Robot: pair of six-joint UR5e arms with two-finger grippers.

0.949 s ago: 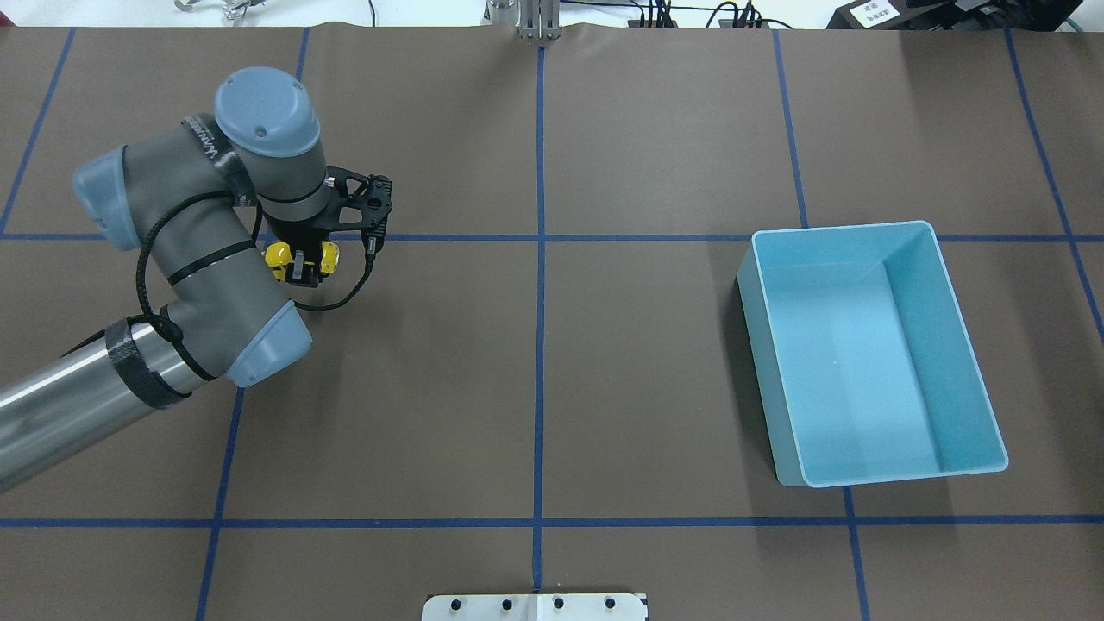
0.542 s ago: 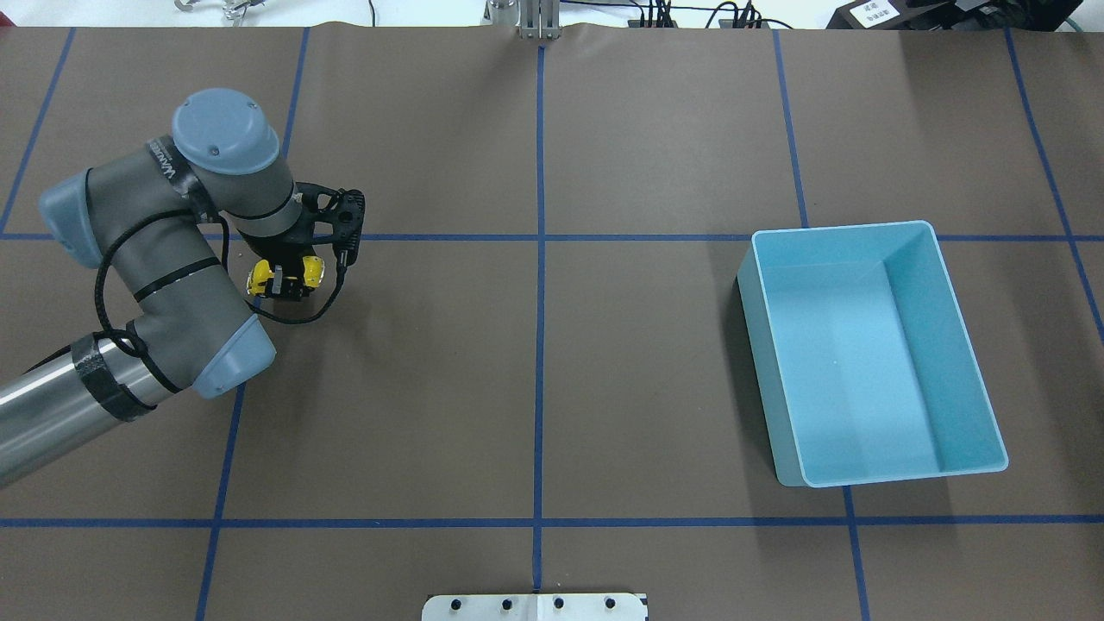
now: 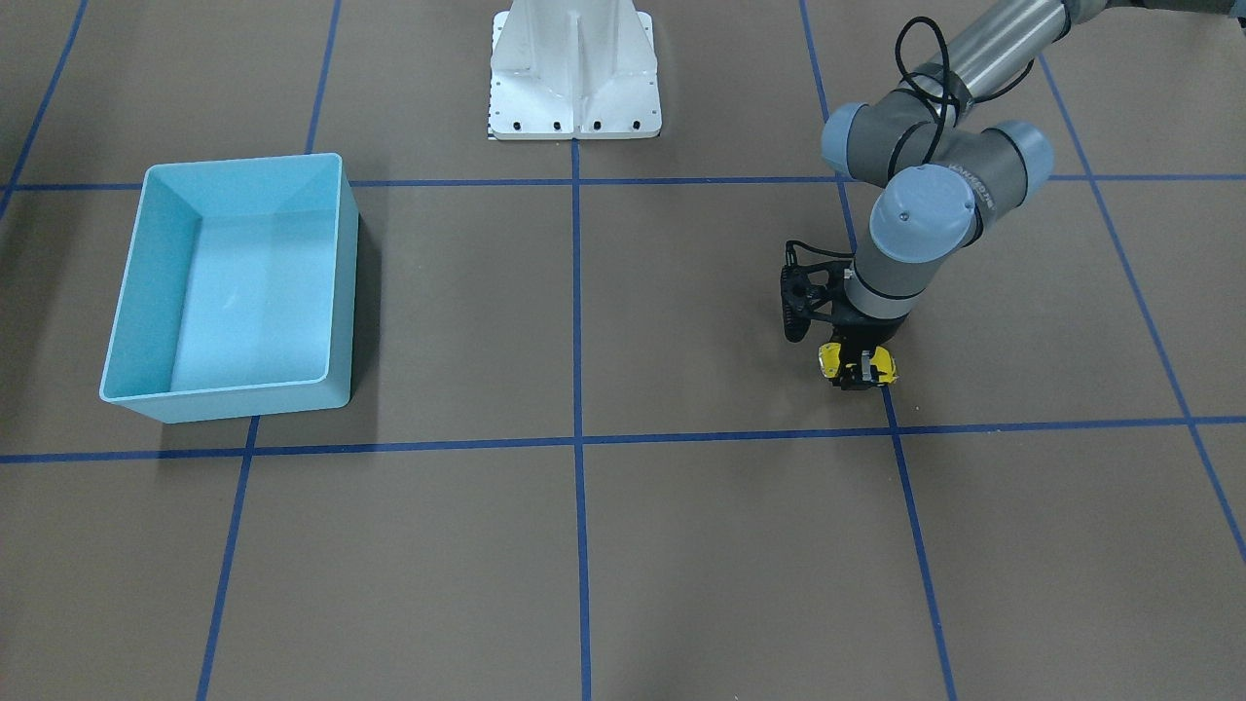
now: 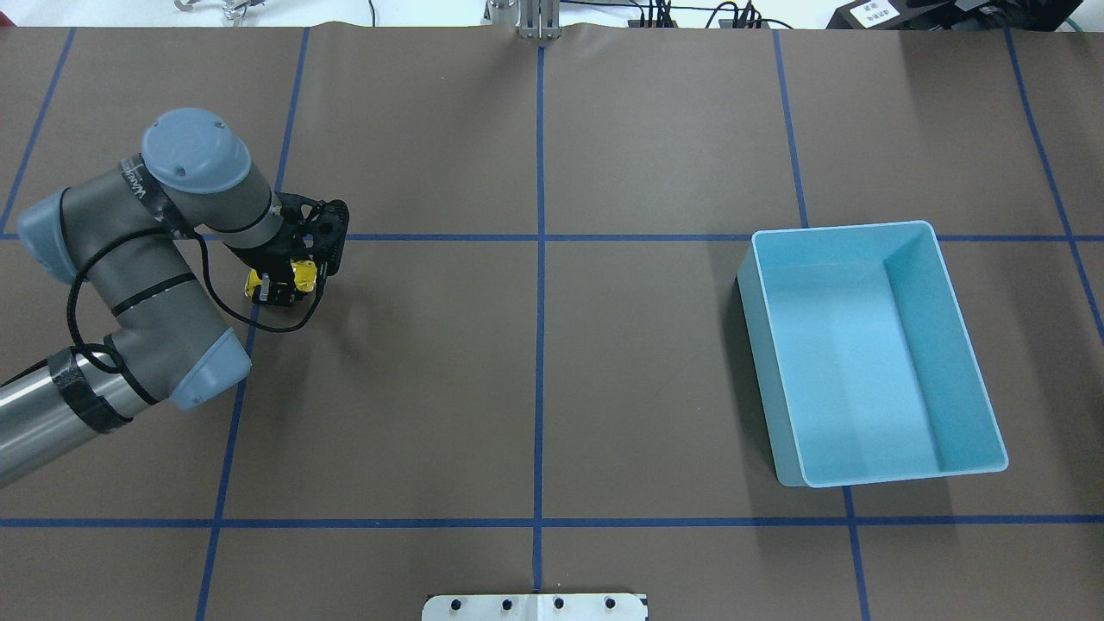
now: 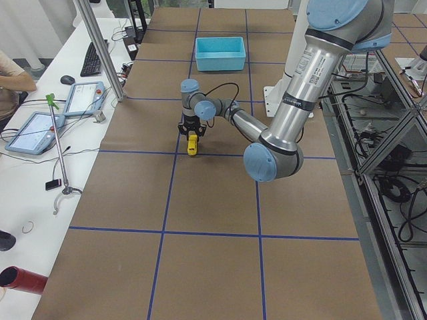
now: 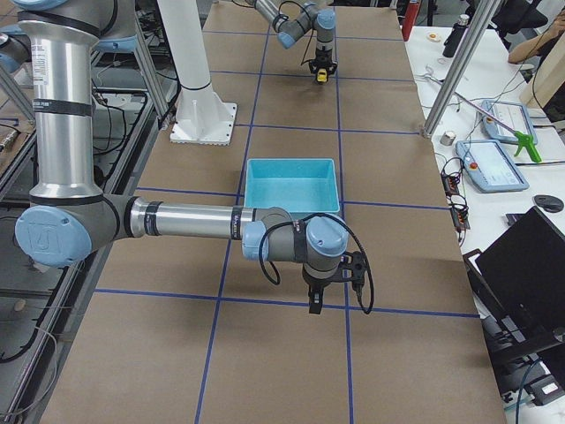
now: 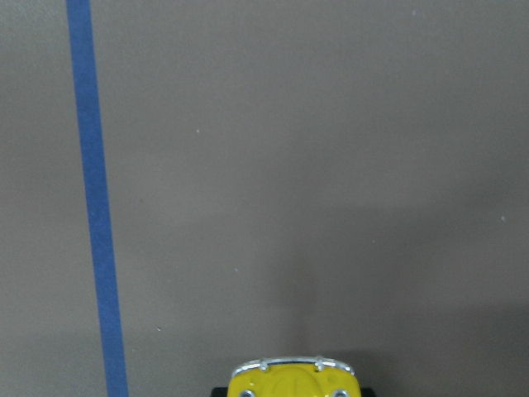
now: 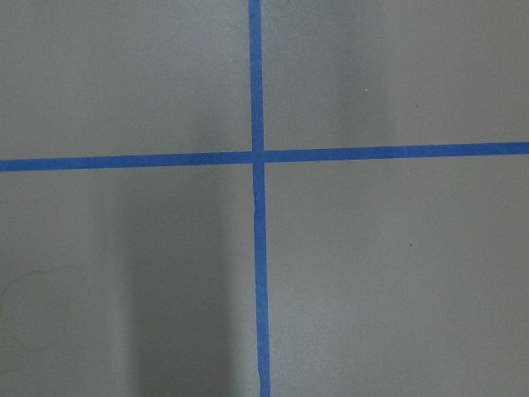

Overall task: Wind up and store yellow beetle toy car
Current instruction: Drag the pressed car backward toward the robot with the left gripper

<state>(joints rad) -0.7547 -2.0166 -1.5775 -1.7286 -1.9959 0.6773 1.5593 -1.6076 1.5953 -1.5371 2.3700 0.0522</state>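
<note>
I've got the left end effector [image 4: 278, 289] clamped across the yellow beetle toy car [image 4: 304, 274]; the bin [image 4: 944, 362] sits far right.

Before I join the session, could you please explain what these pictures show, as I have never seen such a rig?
These are two robot arms at a brown table marked with blue tape. One camera looks down from behind the robot, one faces it across the table, two look along the table from its ends, and one sits on each wrist. The left arm's claw is closed on a tiny yellow beetle toy car, low at the table. A light blue bin, with nothing in it, stands far off on the robot's right. The right arm's claw hangs above the table near the bin; whether it is open I cannot tell.
</note>
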